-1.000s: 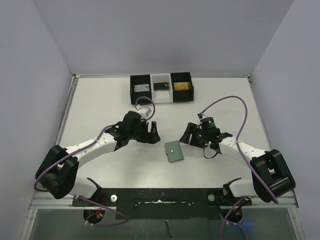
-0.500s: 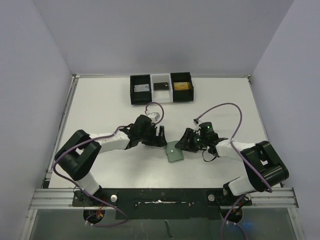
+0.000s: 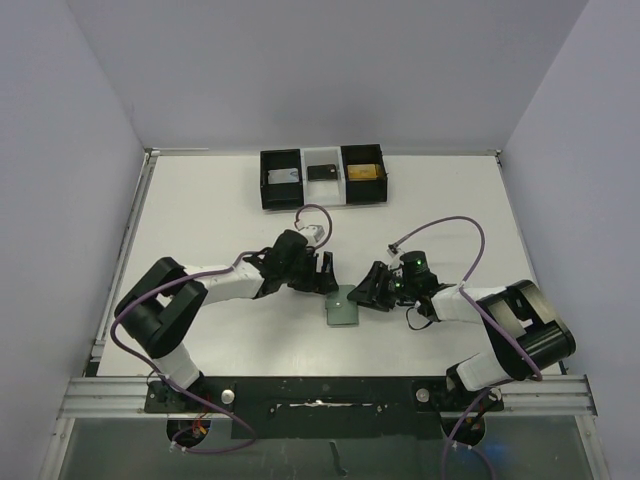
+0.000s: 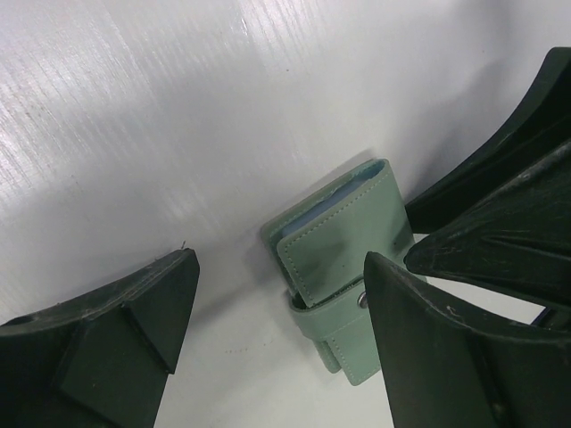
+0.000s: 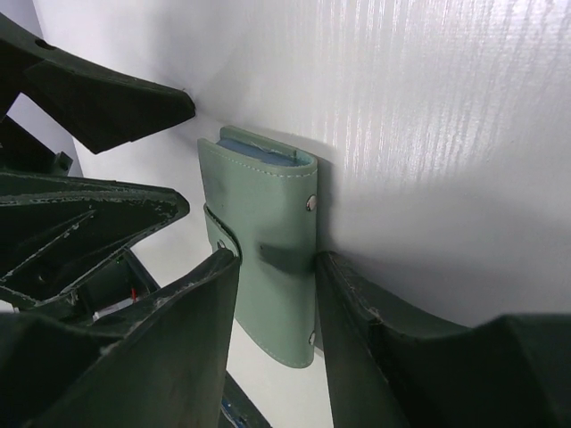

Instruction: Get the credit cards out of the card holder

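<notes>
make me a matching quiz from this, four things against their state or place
1. holder
2. left gripper
3. right gripper
4. gold card

a. in a box at the far edge
b. fingers astride the holder
c. folded shut on the table
d. wide open

Pairs: 1-c, 2-d, 3-b, 4-a

Looked like a robotics lab cell: plain pale walls (image 3: 330, 70) at 9, 12 and 3 o'clock, white table (image 3: 200, 205), robot arms (image 3: 225, 282) bolted to a metal rail (image 3: 110, 397) at 6 o'clock, purple cables (image 3: 452, 221) trailing
</notes>
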Motion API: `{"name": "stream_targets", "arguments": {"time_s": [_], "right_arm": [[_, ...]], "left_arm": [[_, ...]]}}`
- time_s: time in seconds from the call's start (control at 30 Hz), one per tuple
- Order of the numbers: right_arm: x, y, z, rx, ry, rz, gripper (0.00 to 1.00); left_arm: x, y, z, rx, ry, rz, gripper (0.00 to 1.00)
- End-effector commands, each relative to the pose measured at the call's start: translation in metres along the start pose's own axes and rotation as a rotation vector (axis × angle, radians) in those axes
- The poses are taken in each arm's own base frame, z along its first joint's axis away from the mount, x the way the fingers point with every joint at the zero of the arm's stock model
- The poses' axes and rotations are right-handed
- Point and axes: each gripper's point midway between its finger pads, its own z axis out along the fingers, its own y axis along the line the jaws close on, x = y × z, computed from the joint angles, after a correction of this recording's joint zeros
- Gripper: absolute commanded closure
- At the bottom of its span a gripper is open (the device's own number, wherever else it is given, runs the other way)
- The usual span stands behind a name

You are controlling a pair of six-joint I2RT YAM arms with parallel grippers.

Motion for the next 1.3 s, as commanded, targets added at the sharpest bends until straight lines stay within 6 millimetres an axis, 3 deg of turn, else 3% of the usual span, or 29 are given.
{"name": "stream_targets", "arguments": {"time_s": [0.0, 0.17, 0.37, 0.7, 1.0, 1.27], "right_arm": [[0.002, -0.01, 0.002, 0.047, -0.001, 0.016, 0.58], [0.008, -0.022, 0.001, 0.115, 0.018, 0.012, 0.59], [0.016, -0.027, 0.003, 0.148, 0.041, 0.006, 0.55], [0.017, -0.016, 0.006, 0.085, 0.038, 0.031, 0.6], [0.002, -0.034, -0.013, 0.27, -0.037, -0.022, 0.49], [0.013, -0.039, -0.011, 0.265, -0.002, -0.014, 0.47]], "left_arm": [[-0.003, -0.012, -0.008, 0.012, 0.011, 0.01, 0.25], [0.011, -0.019, -0.016, 0.011, 0.051, 0.025, 0.25], [0.028, -0.02, -0.008, 0.008, 0.093, 0.039, 0.25], [0.028, -0.019, -0.003, 0.013, 0.086, 0.04, 0.25], [0.033, -0.018, -0.018, 0.006, 0.095, 0.038, 0.25], [0.033, -0.019, -0.022, 0.024, 0.069, 0.044, 0.25]]}}
